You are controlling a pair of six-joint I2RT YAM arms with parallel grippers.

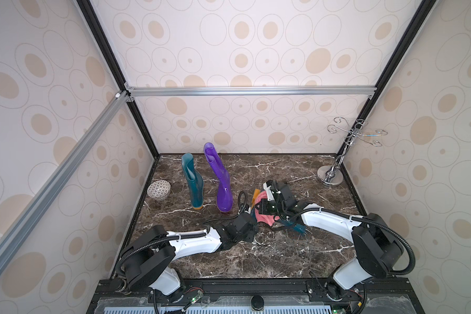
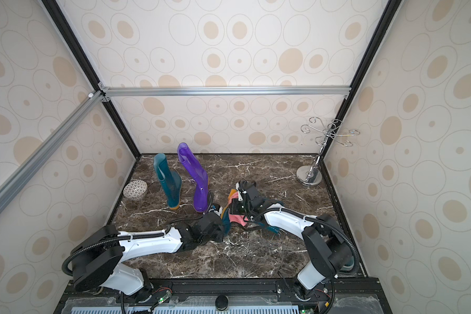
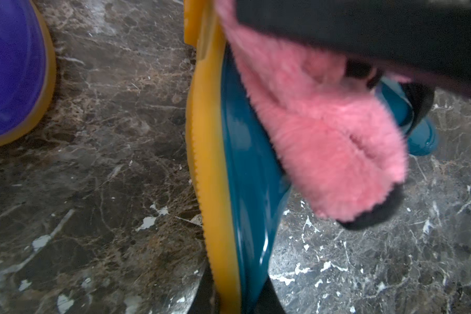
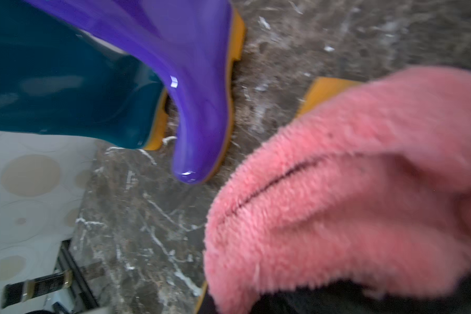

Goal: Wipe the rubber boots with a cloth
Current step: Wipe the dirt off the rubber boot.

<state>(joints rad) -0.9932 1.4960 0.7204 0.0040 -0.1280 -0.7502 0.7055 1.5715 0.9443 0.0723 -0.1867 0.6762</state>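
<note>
Apparently the wiping is in mid-course on one boot of the three. The right gripper (image 1: 265, 208) is closed on the cloth (image 4: 337, 190), whose pink pile bunches right under it and drapes over the lying teal boot (image 3: 245, 163). That boot lies on its side on the table (image 1: 283, 258) between the two grippers, its shaft running away beneath the right arm. The left gripper (image 1: 252, 216) is clamped on this boot at the foot. In the left wrist view the yellow sole edge and the teal upper run straight down between its fingers, so I judge it to be steadying the boot while the other arm rubs. The cloth touches the upper near the sole, just ahead of the left gripper. How much of the shaft has been covered cannot be told, since the arm hides most of it in both top views. The purple boot (image 1: 223, 187) and the standing teal boot (image 1: 195, 185) stand upright beyond the left gripper, well apart from the cloth. Nothing shows whether either has been wiped. By my reckoning at least the rest of the lying boot is left, and perhaps both standing ones.
</note>
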